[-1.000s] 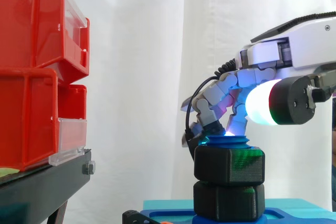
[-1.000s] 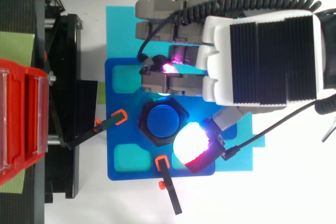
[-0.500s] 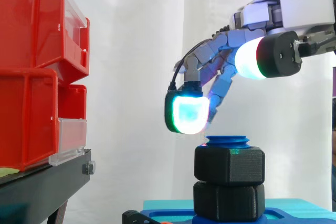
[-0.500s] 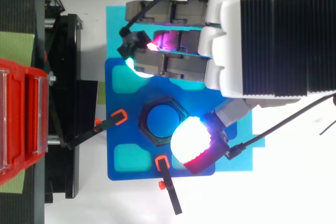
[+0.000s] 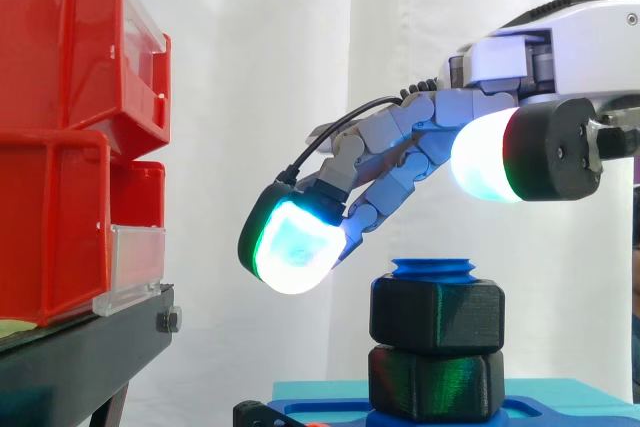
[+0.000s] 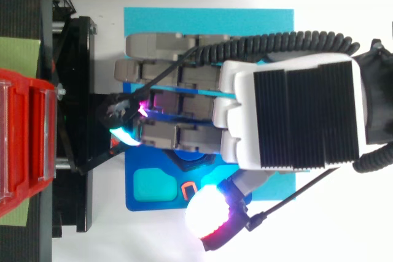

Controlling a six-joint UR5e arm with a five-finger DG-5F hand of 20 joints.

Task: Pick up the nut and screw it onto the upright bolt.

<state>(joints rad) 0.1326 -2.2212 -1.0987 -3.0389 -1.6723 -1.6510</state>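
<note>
A black hex nut (image 5: 436, 315) sits threaded on the upright blue bolt (image 5: 434, 269), whose top pokes out above it. Beneath it a second black hex piece (image 5: 436, 384) rests on the blue fixture plate (image 5: 560, 411). My hand (image 5: 560, 57) hovers above the bolt, clear of the nut, open and holding nothing. Its fingers stretch out straight to the left and slightly down, and one glowing fingertip (image 5: 292, 245) hangs left of the nut. The thumb pad (image 5: 490, 157) glows white above the bolt. From above, the hand (image 6: 295, 118) covers the nut, leaving a corner of the plate (image 6: 147, 182) showing.
Red bins (image 5: 70, 137) stand stacked on a black stand (image 5: 90, 347) at the left, close to the stretched fingertips. The blue plate lies on a turquoise mat (image 6: 209, 15). An orange clamp tip (image 6: 189, 188) shows on the plate's near edge.
The fingers have straightened and reached out toward the bins. The hand has risen slightly and shifted over the bolt, so it now covers the nut from above. The nut has not moved.
</note>
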